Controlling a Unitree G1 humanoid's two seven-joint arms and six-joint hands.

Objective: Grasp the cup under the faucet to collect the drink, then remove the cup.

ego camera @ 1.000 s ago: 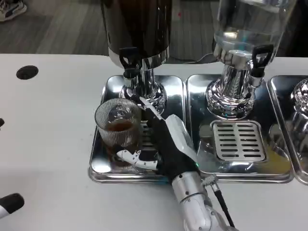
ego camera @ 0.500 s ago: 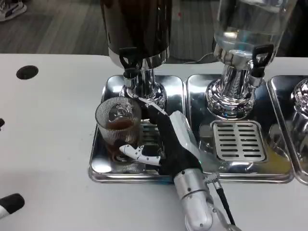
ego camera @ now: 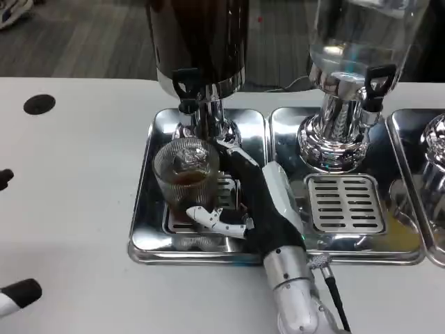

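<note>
A ribbed glass cup (ego camera: 186, 175) with a little brown drink in it stands on the drip tray (ego camera: 149, 229) of the dark dispenser (ego camera: 198, 42). It sits just in front of the black-handled faucet (ego camera: 185, 85). My right hand (ego camera: 263, 205) grips the cup from its right side, thumb across the lower front and fingers behind it. My left hand (ego camera: 17, 295) pokes in at the table's bottom left edge, far from the cup, and too little of it is in sight to tell how its fingers lie.
A second dispenser (ego camera: 351, 42) holding clear liquid stands to the right on its own tray with a slotted grille (ego camera: 345, 203). A third tray (ego camera: 431, 174) is at the right edge. A black hole (ego camera: 39, 104) marks the white table at the left.
My right hand has slid to the right with the cup, bringing it closer under the faucet and the tray's middle. The left hand has barely moved.
</note>
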